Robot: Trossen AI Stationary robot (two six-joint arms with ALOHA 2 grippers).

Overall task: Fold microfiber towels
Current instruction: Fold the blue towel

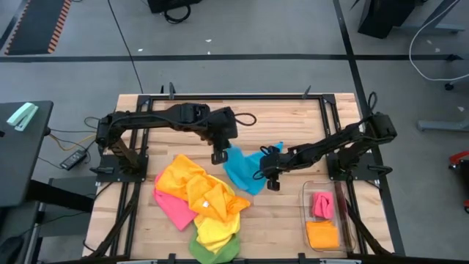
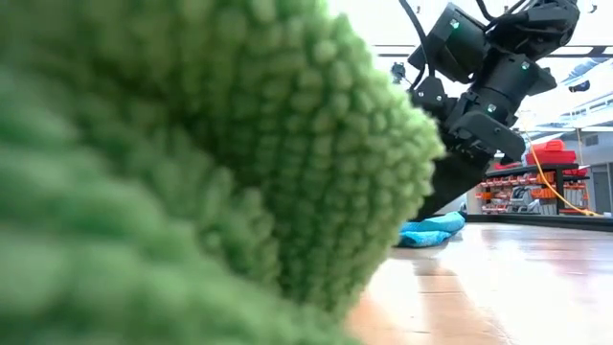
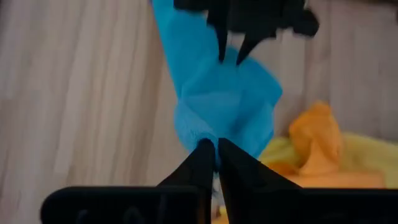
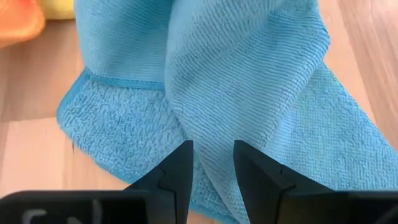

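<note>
The blue towel [image 4: 249, 81] is soft cloth, finely ribbed on one face and nubbly, looped on the other, with a stitched hem. Just beside it, the orange towel [image 1: 192, 182] and yellow towel [image 1: 218, 229] look equally matt and fleecy; the green towel [image 2: 192, 163] shows coarse, tufted pile. Under the blue towel, the table [image 1: 293, 110] is pale planked wood with a slight sheen. The bin [image 1: 308, 213], near it, is clear glossy plastic. The gripper fingers [image 4: 180, 168] are matt black plastic.
</note>
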